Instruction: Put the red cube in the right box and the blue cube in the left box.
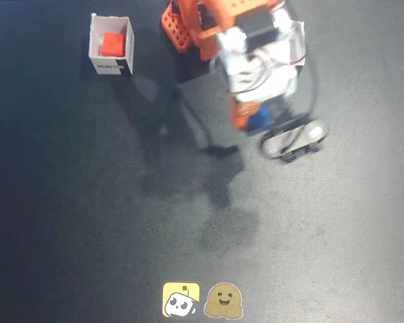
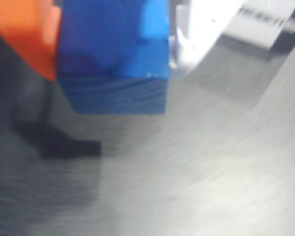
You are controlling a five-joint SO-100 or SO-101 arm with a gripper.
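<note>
Clearly the orange two-finger tool (image 2: 108, 54) is clenched on the small bright blue cube (image 2: 113, 54), carrying it above the dark worktop (image 1: 87, 222). A white cardboard box with a black-text label (image 2: 258, 22) sits just beyond the tool. The wrist view is blurred, so the cube could strike that box's wall and fall outside it. Well off to the tool's side, the small red-orange cube (image 1: 112, 44) lies inside another white cardboard box (image 1: 110, 65).

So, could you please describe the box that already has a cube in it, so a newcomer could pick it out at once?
In the fixed view, start at the orange arm at the top centre and look left across the dark mat. Near the top left corner stands a small white box, open on top, with a black-text label on its lower side. The red cube inside it marks it.
</note>
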